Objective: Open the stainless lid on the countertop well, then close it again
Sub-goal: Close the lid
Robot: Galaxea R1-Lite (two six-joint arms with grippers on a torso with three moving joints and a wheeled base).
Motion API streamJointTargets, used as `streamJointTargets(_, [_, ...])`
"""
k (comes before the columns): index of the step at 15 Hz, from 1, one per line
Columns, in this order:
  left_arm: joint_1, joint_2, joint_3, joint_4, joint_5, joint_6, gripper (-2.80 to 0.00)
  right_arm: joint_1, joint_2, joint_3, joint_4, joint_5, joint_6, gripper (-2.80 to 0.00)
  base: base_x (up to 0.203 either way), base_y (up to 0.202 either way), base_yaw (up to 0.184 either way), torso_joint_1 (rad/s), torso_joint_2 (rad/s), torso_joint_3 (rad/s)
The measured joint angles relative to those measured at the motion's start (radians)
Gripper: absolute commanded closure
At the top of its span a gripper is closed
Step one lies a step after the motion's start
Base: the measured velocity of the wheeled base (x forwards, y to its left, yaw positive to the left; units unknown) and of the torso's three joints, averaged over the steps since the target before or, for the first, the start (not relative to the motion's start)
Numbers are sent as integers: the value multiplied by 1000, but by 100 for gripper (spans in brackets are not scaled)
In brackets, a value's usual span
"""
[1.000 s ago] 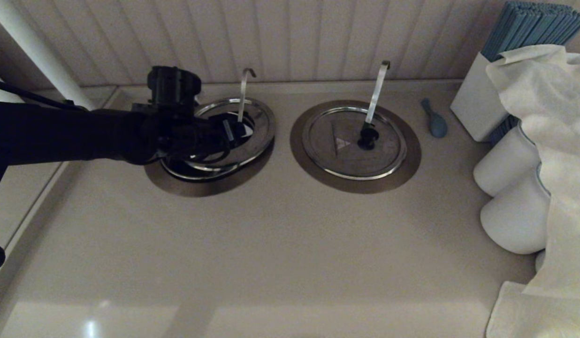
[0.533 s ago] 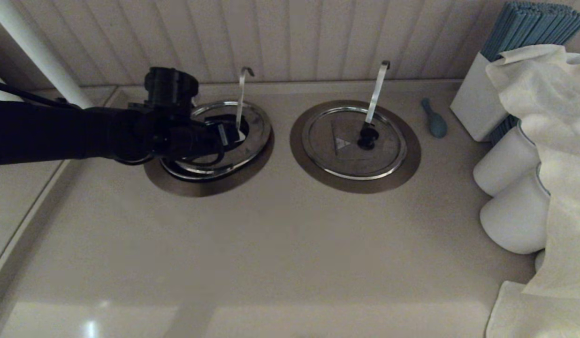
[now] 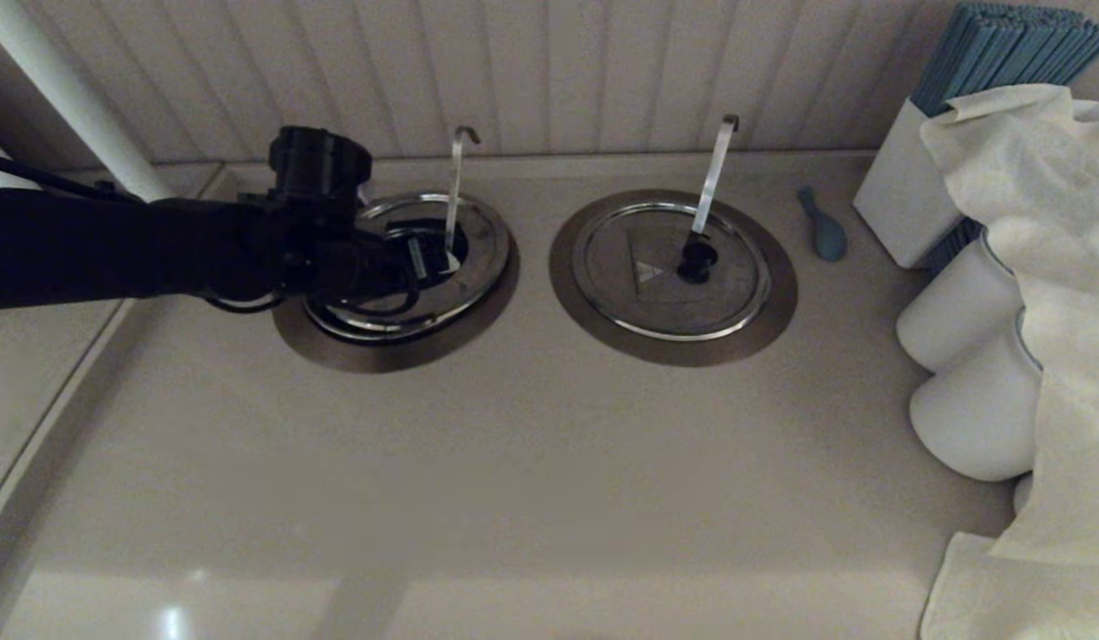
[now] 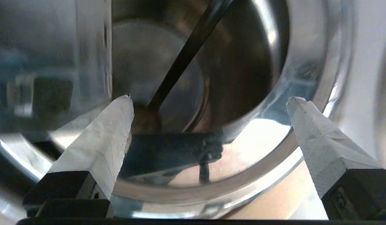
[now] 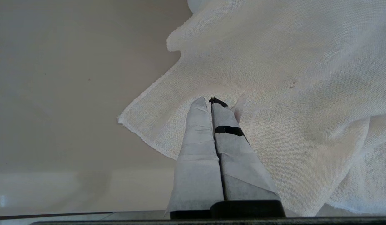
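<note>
1. The stainless lid (image 3: 425, 267) is still in its tilted, raised pose over the countertop well (image 3: 398, 342).
2. The left gripper (image 3: 425, 258) has been drawn back slightly along with its arm, its fingers spread apart.
3. The thin hooked rod (image 3: 454, 191) now stands a little more upright.

Matte black left arm (image 3: 114, 244) with a round black wrist housing and thin black cable; both grippers' tapered fingers (image 4: 102, 143) (image 5: 199, 150) are wrapped in pale grey-white tape on black bases
</note>
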Motion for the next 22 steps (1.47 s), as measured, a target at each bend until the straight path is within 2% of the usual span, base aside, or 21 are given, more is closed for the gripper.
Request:
streamJointTargets(3, [3, -12, 1, 36, 0, 19, -280, 0, 0, 0, 0, 0, 0, 0, 0, 0, 0, 0, 0, 0])
streamJointTargets(8, [3, -22, 3, 52, -1, 19, -280, 0, 0, 0, 0, 0, 0, 0, 0, 0, 0, 0, 0, 0])
streamJointTargets(14, [2, -45, 5, 132, -3, 21, -280, 0, 0, 0, 0, 0, 0, 0, 0, 0, 0, 0, 0, 0])
streamJointTargets(18, [2, -46, 3, 132, -4, 20, -280, 0, 0, 0, 0, 0, 0, 0, 0, 0, 0, 0, 0, 0])
streamJointTargets(20, [2, -50, -17, 126, -9, 14, -280, 0, 0, 0, 0, 0, 0, 0, 0, 0, 0, 0, 0, 0])
streamJointTargets(22, [2, -60, -59, 114, -9, -27, -280, 0, 0, 0, 0, 0, 0, 0, 0, 0, 0, 0, 0, 0])
